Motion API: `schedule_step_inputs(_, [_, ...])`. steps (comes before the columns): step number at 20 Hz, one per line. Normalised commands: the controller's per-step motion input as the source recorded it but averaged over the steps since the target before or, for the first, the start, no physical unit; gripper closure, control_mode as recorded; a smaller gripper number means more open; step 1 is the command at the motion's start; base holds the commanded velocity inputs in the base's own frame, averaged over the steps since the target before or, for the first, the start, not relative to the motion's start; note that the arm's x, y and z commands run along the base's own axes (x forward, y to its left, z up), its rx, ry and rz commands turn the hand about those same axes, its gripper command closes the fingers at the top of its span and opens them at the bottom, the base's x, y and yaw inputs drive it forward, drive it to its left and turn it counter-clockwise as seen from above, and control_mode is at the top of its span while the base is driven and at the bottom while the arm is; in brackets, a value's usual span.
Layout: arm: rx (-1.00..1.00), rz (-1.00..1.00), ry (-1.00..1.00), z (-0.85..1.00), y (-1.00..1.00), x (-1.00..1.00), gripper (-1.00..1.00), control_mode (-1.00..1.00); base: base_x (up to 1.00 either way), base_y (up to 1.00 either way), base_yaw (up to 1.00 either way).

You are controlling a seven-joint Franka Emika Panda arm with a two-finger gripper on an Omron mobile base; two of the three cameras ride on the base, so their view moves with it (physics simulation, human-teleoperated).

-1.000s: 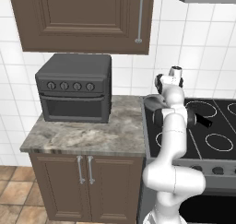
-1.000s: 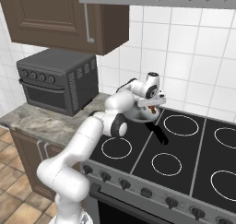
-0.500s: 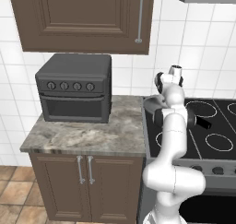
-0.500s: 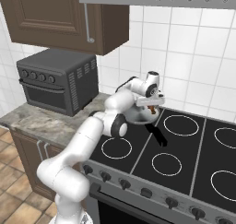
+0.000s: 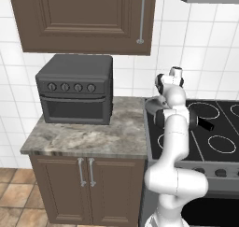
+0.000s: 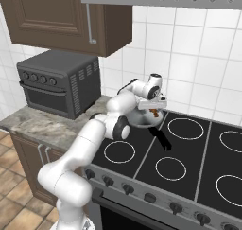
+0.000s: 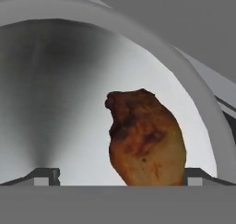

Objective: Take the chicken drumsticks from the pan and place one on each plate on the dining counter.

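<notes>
A golden-brown chicken drumstick (image 7: 145, 140) lies in the round grey pan (image 7: 152, 43), right of its middle in the hand view. My gripper (image 7: 122, 177) hangs just above it, open, one fingertip (image 7: 44, 174) on each side and the drumstick close to the right one. From the right base view the gripper (image 6: 152, 106) points down into the pan (image 6: 136, 122) on the stove's back left burner, with a bit of drumstick (image 6: 155, 113) showing under it. The pan's dark handle (image 6: 161, 138) points toward the front. The plates and the dining counter are out of view.
A black cooktop (image 6: 189, 163) with ringed burners runs to the right. A dark toaster oven (image 5: 74, 88) stands on the short marble counter (image 5: 93, 137) to the left, with brown wall cabinets (image 5: 88, 18) above and a tiled wall behind.
</notes>
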Motion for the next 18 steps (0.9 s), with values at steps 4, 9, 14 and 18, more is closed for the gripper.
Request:
schedule_step_inputs(4, [0.00, 0.00, 0.00, -0.29, 0.13, -0.18, -1.00, -1.00, 0.00, 0.00, 0.00])
schedule_step_inputs(9, [0.00, 0.00, 0.00, -0.18, 0.07, -0.14, 1.00, -1.00, 0.00, 0.00, 0.00])
schedule_step_inputs(14, [0.00, 0.00, 0.00, -0.12, 0.04, -0.01, 1.00, -1.00, 0.00, 0.00, 0.00])
schedule_step_inputs(18, [0.00, 0.00, 0.00, -0.07, 0.00, -0.05, 1.00, -1.00, 0.00, 0.00, 0.00])
